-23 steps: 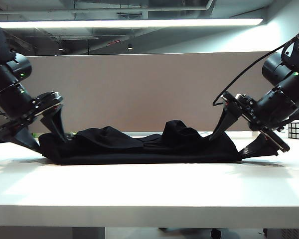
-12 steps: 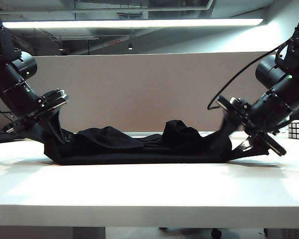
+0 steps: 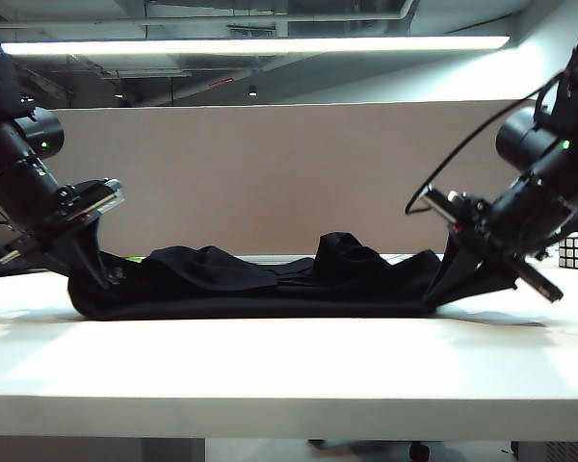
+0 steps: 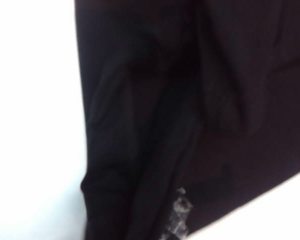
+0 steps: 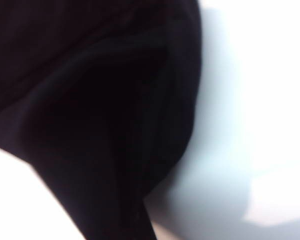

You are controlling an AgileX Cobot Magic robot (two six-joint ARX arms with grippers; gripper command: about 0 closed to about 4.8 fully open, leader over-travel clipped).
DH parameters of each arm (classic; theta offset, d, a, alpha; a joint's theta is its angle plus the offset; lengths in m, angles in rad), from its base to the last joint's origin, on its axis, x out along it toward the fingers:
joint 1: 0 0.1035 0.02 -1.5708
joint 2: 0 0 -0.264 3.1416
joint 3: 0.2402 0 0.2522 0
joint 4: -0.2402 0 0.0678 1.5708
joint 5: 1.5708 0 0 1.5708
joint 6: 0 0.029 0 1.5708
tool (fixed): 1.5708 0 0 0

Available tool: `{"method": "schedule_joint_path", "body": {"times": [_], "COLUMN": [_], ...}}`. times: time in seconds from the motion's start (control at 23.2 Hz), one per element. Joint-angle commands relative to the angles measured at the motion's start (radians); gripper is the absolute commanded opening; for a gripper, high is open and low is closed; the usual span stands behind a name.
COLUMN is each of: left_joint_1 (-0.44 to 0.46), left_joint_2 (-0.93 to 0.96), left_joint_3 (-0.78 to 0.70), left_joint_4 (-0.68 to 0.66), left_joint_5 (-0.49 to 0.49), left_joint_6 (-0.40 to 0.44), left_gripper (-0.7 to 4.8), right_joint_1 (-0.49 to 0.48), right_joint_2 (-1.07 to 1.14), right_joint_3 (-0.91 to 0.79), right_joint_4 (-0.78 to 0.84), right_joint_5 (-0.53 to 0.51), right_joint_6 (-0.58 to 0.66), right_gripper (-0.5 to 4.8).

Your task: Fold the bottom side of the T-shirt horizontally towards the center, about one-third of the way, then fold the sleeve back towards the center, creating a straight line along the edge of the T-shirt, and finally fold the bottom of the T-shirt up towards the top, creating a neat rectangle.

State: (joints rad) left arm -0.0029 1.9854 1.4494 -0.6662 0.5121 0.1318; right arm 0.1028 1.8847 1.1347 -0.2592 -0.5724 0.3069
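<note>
White table [image 3: 289,366] carries your large black cloth T-shirt [image 3: 260,284]. Left gripper [image 3: 85,272] and right gripper [image 3: 455,279] each pinch one end of it to lift it for folding.

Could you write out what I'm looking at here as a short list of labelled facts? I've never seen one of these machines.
Garment: black T-shirt, bunched lengthwise on the white table
Left gripper: at the shirt's left end, fingers shut on the cloth
Right gripper: at the shirt's right end, fingers shut on the cloth, that end still on the table
Middle of shirt: lying on the table
Other item: Rubik's cube, far right, apart from the shirt
</note>
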Motion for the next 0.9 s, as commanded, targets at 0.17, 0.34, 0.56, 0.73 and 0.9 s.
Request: {"method": "schedule_joint_path", "body": {"times": [0.17, 0.34, 0.56, 0.73, 0.9], "left_joint_1": [0.002, 0.005, 0.005, 0.005, 0.005], "left_joint_2": [-0.168, -0.331, -0.568, -0.702, -0.825], "left_joint_3": [-0.088, -0.182, -0.300, -0.348, -0.360], "left_joint_4": [-0.108, -0.173, -0.333, -0.414, -0.399], "left_joint_5": [-0.019, -0.109, -0.177, -0.180, -0.179], "left_joint_6": [0.029, 0.014, 0.027, 0.028, 0.007], "left_gripper": [-0.06, -0.05, -0.06, -0.06, -0.06], "right_joint_1": [0.002, 0.002, 0.002, 0.002, 0.001], "right_joint_2": [-0.173, -0.300, -0.516, -0.689, -0.833], "right_joint_3": [0.000, -0.022, -0.099, -0.152, -0.164], "right_joint_4": [-0.162, -0.225, -0.368, -0.439, -0.454], "right_joint_5": [0.021, 0.019, 0.019, 0.020, 0.035], "right_joint_6": [-0.103, -0.106, -0.137, -0.146, -0.137], "right_gripper": [-0.06, -0.06, -0.06, -0.06, -0.06]}}
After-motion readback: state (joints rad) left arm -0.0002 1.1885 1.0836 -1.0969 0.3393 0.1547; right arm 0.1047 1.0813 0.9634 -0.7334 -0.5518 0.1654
